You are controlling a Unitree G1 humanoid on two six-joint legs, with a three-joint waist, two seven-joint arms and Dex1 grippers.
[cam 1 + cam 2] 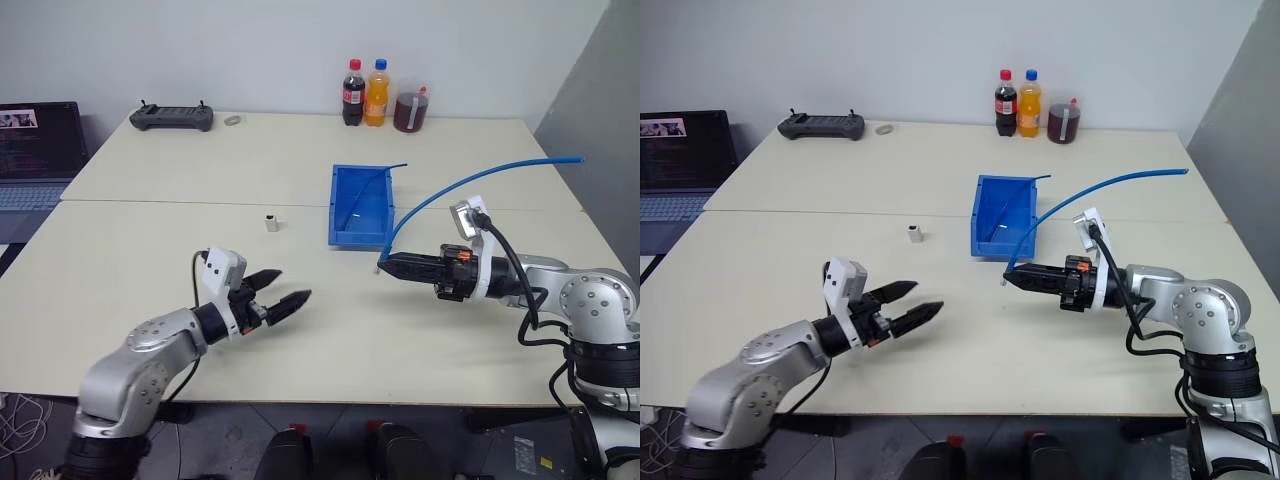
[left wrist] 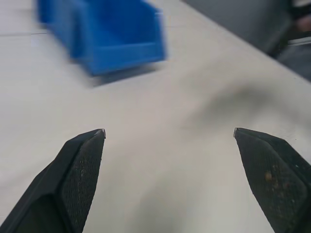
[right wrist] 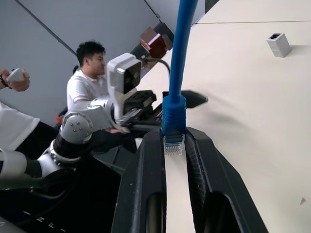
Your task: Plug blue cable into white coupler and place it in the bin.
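Right gripper [image 1: 384, 264]: clamped on the plug end of the blue cable [image 1: 470, 182], which arcs off toward 2 o'clock
Left gripper [image 1: 287, 290]: jaws spread wide, empty
White coupler [image 1: 271, 221]: upright on the table [image 1: 140, 255], at 9 o'clock from the bin [image 1: 345, 208]
Risk: the light coupler may tip or skid if nudged; the plug looks barely pinched and could twist during insertion

bare tabletop [image 1: 150, 260] around white coupler [image 1: 271, 221], bin [image 1: 361, 205] just beside
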